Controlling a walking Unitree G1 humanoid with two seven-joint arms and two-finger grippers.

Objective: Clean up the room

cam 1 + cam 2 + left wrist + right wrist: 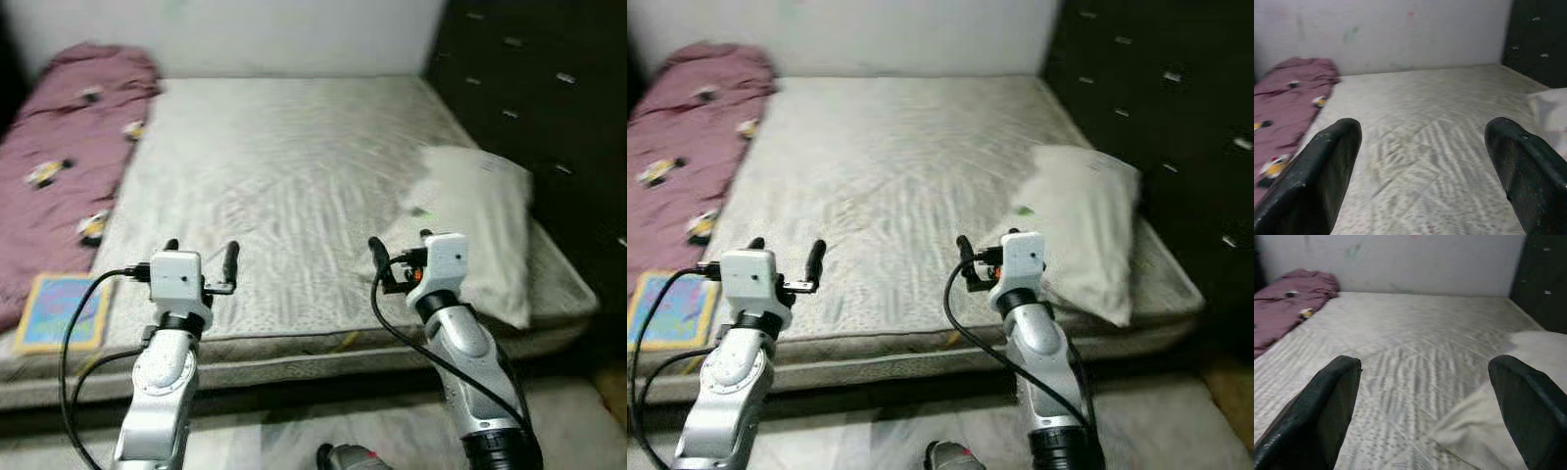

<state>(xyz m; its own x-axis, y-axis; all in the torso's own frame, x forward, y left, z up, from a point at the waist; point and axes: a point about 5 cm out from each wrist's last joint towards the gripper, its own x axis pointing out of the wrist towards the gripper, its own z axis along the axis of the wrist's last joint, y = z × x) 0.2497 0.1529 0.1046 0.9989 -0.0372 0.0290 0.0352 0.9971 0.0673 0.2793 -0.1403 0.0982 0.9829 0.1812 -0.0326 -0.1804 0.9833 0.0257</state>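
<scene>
bed (284, 166): pillow (480, 225) at right edge, maroon blanket (59, 166) heaped along left edge, probably a book (61, 310) at near-left corner. left gripper (201, 257), right gripper (400, 251): fingers spread, empty. tidying apparently unstarted.

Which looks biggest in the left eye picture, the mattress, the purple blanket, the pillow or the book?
1. mattress
2. purple blanket
3. pillow
4. book

The blanket runs off the picture's edge, so its full size is unsure.
</scene>
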